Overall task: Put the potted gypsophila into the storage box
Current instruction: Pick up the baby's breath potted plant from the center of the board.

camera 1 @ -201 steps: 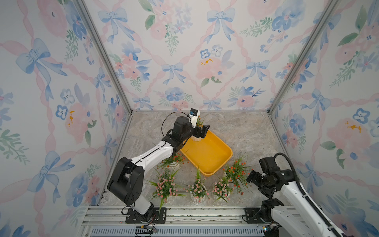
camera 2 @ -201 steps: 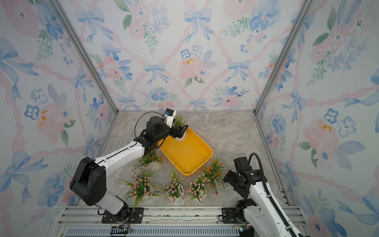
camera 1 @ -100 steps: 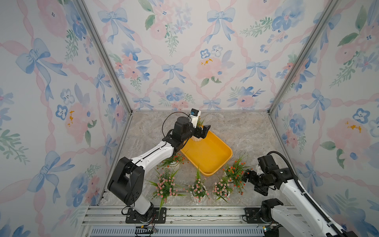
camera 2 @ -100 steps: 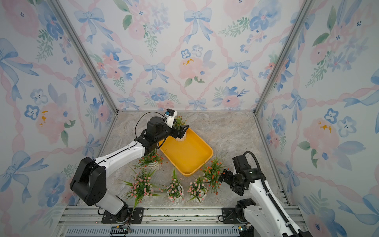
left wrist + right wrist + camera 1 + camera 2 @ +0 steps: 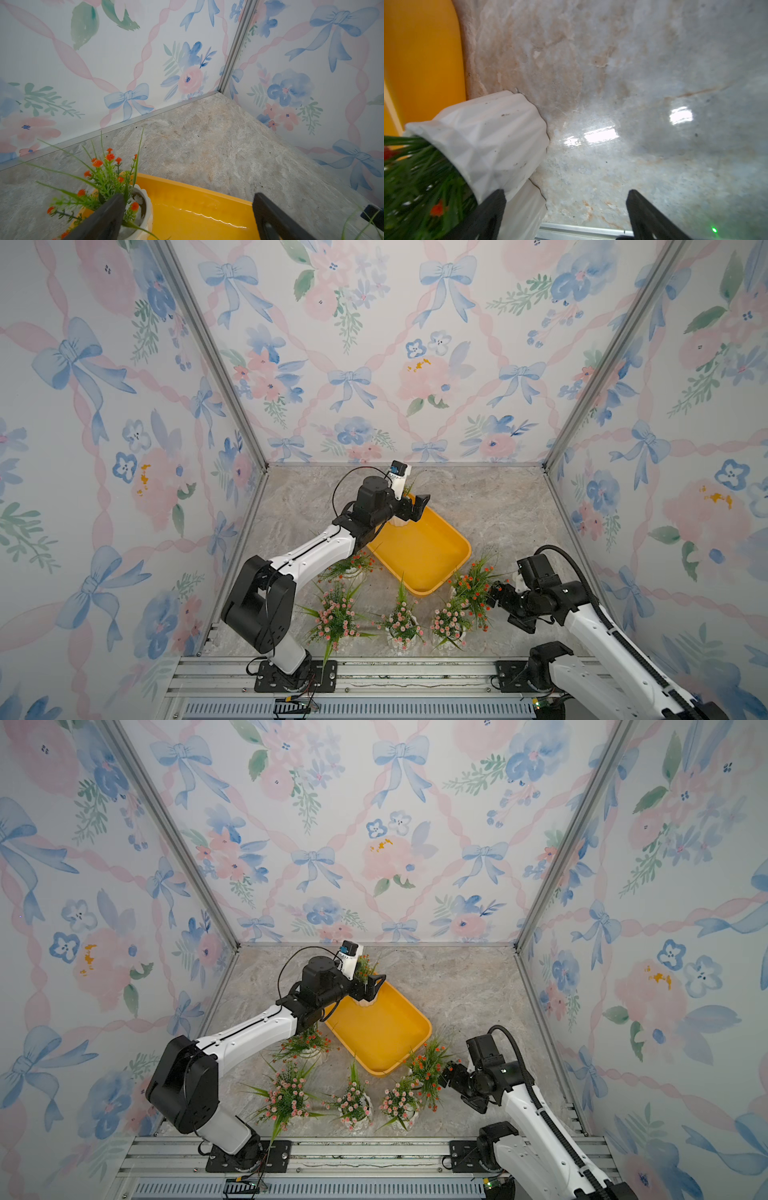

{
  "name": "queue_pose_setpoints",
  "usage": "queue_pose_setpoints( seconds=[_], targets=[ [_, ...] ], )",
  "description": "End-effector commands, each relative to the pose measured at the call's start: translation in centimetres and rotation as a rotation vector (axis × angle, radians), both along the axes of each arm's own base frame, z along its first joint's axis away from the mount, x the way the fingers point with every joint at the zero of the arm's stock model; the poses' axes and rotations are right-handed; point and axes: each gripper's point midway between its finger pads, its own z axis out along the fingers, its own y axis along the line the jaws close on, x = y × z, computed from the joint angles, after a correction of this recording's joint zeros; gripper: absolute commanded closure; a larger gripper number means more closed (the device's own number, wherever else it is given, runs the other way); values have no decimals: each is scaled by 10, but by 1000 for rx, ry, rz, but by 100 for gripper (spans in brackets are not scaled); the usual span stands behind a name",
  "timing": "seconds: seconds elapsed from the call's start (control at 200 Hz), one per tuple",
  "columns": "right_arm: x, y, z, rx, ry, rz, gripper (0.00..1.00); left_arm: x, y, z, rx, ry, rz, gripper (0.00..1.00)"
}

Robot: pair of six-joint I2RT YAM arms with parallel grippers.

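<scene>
Your left gripper [image 5: 188, 197] hangs open over the storage box [image 5: 197, 216], beside an orange-red gypsophila [image 5: 108, 178] standing inside; your right gripper [image 5: 564, 194] gapes beside another white pot [image 5: 488, 141].

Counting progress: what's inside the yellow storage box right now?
One orange-red potted gypsophila stands in the far corner of the storage box; the rest looks bare. The left arm hides the edge nearest it.

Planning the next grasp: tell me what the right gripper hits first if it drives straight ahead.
Likely the orange-red plant's white pot, off-centre by one finger; the right gripper mostly faces bare table. Depth is unclear.
</scene>
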Motion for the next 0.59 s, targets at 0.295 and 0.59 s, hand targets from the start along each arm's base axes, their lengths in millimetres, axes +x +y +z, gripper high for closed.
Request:
queue_pose_setpoints(
  seconds=[0.295, 0.59],
  targets=[
    [12, 9, 3, 65, -66, -65, 7, 7, -2, -4, 33, -5, 3, 2],
    [20, 18, -2, -8, -21, 2, 15, 6, 4, -6, 39, -3, 14, 2]
  ],
)
